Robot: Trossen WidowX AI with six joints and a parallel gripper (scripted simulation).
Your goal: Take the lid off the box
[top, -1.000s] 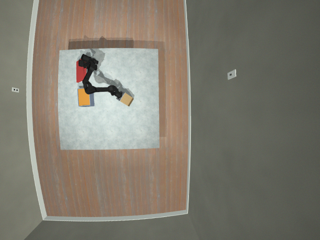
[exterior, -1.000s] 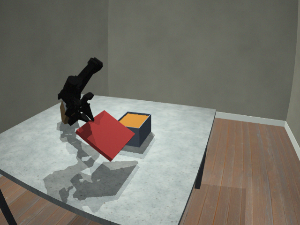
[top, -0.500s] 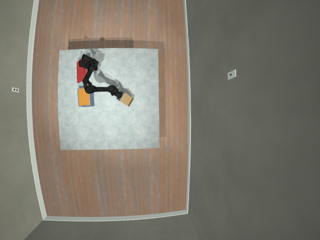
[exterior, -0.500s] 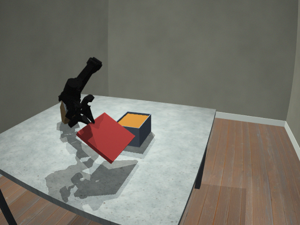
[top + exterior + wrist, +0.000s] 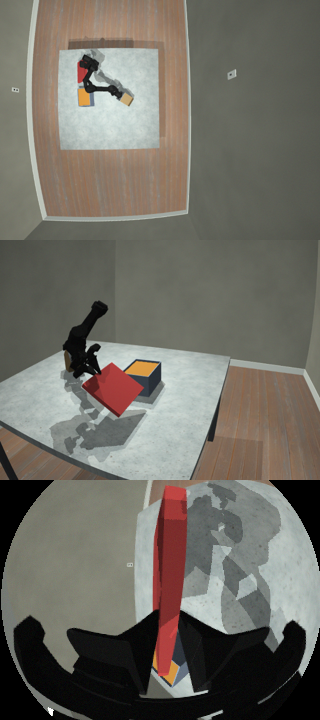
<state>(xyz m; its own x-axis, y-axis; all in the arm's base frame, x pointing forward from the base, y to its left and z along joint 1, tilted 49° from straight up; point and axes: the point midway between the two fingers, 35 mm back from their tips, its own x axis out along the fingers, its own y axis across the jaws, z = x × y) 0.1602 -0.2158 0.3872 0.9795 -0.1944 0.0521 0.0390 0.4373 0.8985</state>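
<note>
The red lid [image 5: 81, 73] [image 5: 113, 388] [image 5: 172, 565] is pinched in the gripper [image 5: 83, 63] [image 5: 99, 373] [image 5: 168, 613] above the table [image 5: 111, 124] [image 5: 186, 395] [image 5: 295, 570], steeply tilted, one corner pointed down; no clearly longer axis can be told. Near it, the dark blue box [image 5: 92, 100] [image 5: 155, 376] [image 5: 183, 667] is seen upright and open-topped, filled with something orange [image 5: 84, 97] [image 5: 142, 368] [image 5: 172, 671].

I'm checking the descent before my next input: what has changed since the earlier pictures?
The red lid has come down slightly toward the table, still tilted, with the hand lowering it. Nothing was newly grasped or released; the storage box stayed put.
</note>
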